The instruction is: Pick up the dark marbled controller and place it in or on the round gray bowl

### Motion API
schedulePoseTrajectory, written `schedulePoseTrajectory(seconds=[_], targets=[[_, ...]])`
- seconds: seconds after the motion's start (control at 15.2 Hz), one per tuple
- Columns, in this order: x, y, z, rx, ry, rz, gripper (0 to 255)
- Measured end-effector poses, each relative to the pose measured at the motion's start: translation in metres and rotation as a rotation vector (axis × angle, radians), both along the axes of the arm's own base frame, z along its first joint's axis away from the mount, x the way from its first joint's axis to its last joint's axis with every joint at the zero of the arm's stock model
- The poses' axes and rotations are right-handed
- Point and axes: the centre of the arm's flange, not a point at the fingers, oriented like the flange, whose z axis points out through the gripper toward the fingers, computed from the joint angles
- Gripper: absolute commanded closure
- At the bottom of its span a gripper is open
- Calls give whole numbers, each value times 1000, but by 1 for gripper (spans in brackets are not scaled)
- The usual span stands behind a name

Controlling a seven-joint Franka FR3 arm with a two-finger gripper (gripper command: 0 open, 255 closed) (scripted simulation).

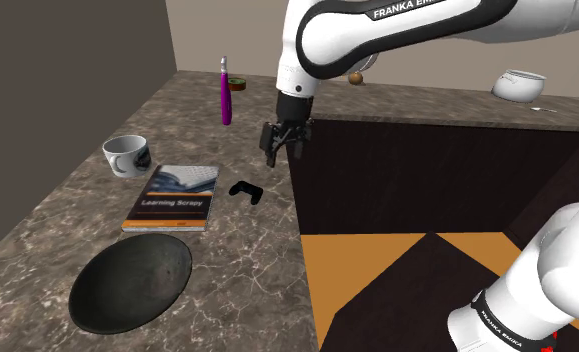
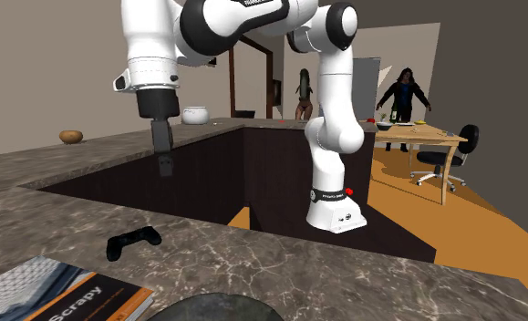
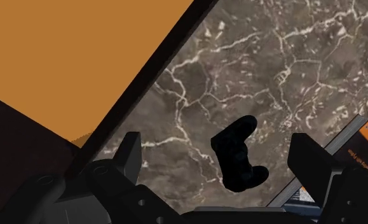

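On the counter (image 1: pixel 67 225), controller (image 1: pixel 246 190) lies below gripper (image 1: pixel 282 152), w/o contact.

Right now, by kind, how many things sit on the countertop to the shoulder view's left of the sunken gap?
Controller: 1
Book: 1
Mug: 1
Dark bowl: 1
Slim purple bottle: 1
Small green round thing: 1
Total: 6

Marbled counter (image 1: pixel 247 250), orange floor (image 1: pixel 377 270), beige wall (image 1: pixel 227 30)
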Motion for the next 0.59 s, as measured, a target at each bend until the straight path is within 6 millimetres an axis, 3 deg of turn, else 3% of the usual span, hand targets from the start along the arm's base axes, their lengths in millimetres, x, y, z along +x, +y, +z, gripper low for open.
schedulePoseTrajectory(seconds=[0.59], targets=[[68,80,-37,44,3,8,0]])
